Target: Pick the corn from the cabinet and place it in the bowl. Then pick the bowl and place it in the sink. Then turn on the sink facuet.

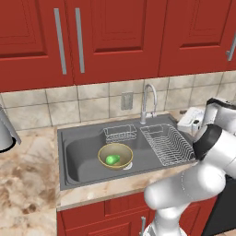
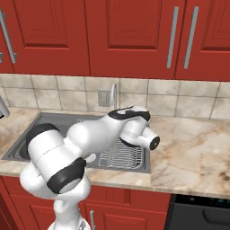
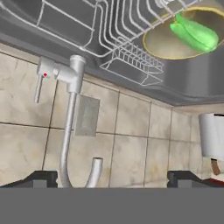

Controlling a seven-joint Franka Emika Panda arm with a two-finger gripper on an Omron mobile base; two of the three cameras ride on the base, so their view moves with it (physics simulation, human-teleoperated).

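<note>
The olive-tan bowl (image 1: 115, 155) sits in the grey sink (image 1: 80, 159) with the green corn (image 1: 112, 159) lying inside it. In the hand view, which is rolled upside down, the bowl (image 3: 183, 43) and corn (image 3: 194, 34) appear at the top right. The silver sink faucet (image 1: 147, 99) stands behind the basin; its arched spout (image 3: 65, 131) and small lever (image 3: 40, 83) face the hand. My gripper (image 3: 113, 179) is open with nothing between its fingers, and hovers to the right of the faucet (image 1: 188, 120). The red cabinet (image 1: 115, 37) above has its doors shut.
A small wire rack (image 1: 120, 133) sits at the back of the sink's left basin, and a larger wire dish rack (image 1: 168, 144) sits in the sink's right part. A wall socket (image 1: 126, 100) is on the tiled backsplash. A paper towel roll (image 3: 212, 135) stands on the marble counter (image 1: 27, 184).
</note>
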